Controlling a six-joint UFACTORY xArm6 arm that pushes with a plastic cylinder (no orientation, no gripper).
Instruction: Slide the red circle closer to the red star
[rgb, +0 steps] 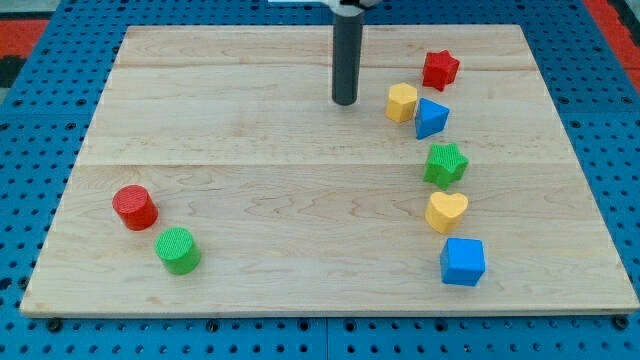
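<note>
We carry no jaws or fingers, only a straight dark rod, so there is nothing to spread or pinch; my tip (345, 101) rests on the wooden board (250, 120) near the view's top, touching no block. The rod stands upright, rising straight out of the view's top edge, where a bit of white mount shows. Just to the right of my tip sits the yellow hexagon (402, 102), and the blue triangle (432, 118) touches it on its lower right. The red star (440, 69) lies a little above and to the right of those two, near the board's top edge. The red circle (134, 207) is far off at the view's lower left, well apart from my tip and from the star; it stands on its flat face, and being round it shows no long axis or heading. The green circle (178, 250) sits just beside it, toward the lower right. Down the view's right side run the green star (446, 164), the yellow heart (446, 212) and the blue cube (462, 262), each near the next.
</note>
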